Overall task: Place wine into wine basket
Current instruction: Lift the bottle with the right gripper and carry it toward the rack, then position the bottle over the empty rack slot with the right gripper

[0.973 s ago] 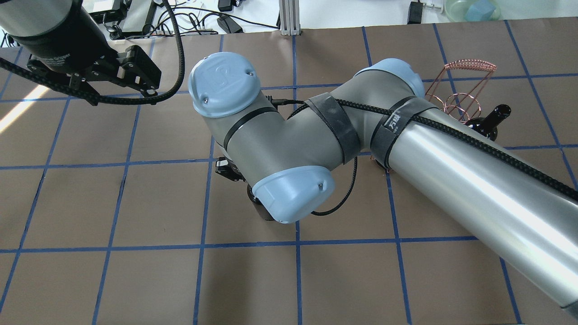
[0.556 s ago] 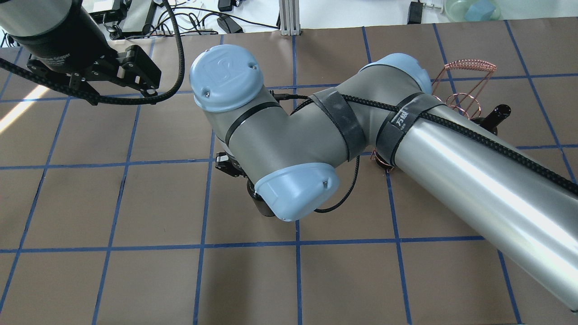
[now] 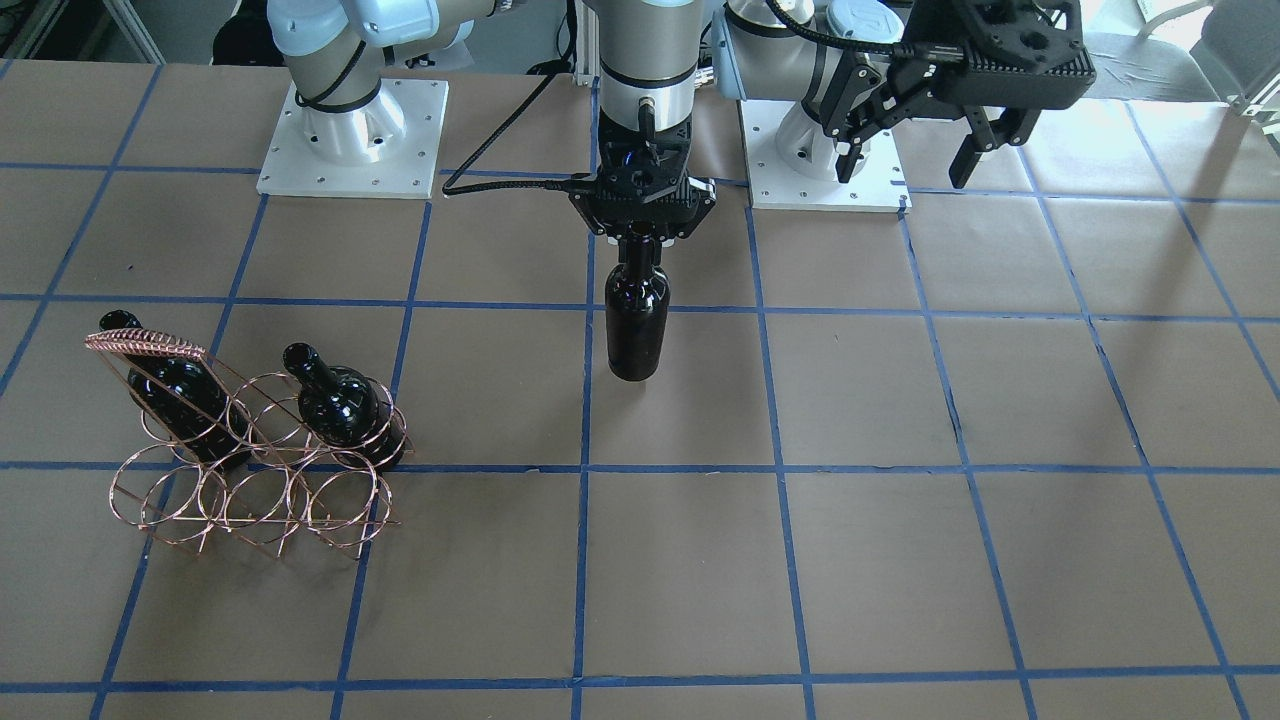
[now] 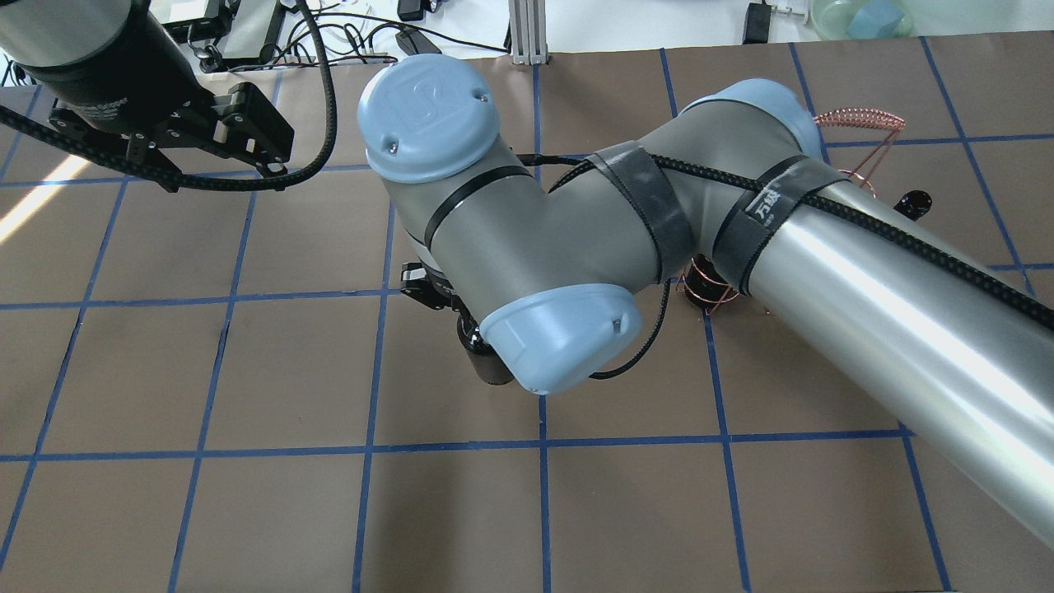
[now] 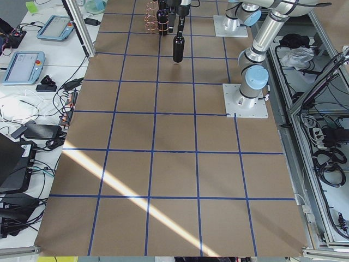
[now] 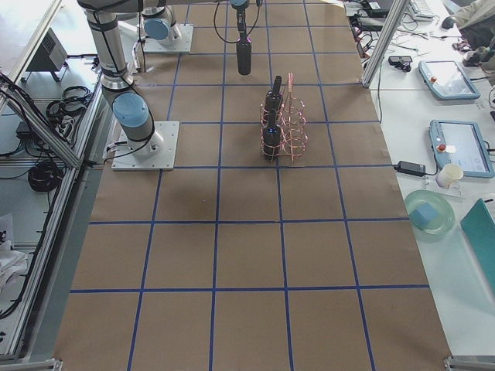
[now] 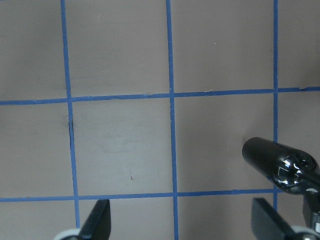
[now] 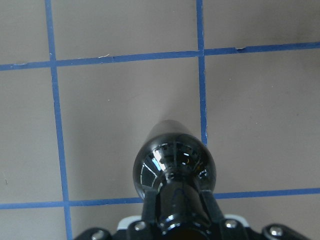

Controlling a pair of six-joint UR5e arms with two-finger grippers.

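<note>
Pinching the wine [image 3: 638, 320] by its neck, the right gripper [image 3: 640, 228] holds it upright, well apart from the wine basket [image 3: 150, 346]. The left gripper [image 3: 905, 160] hangs spread and empty.

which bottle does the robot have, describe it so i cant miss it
Mid-table, away from the copper wine basket, the right claw grips a dark bottle by its neck. It is upright and alone, while the other two bottles sit tilted in the basket's rings.

Both downward wrist close-ups on the wine [image 8: 174, 167]
</note>
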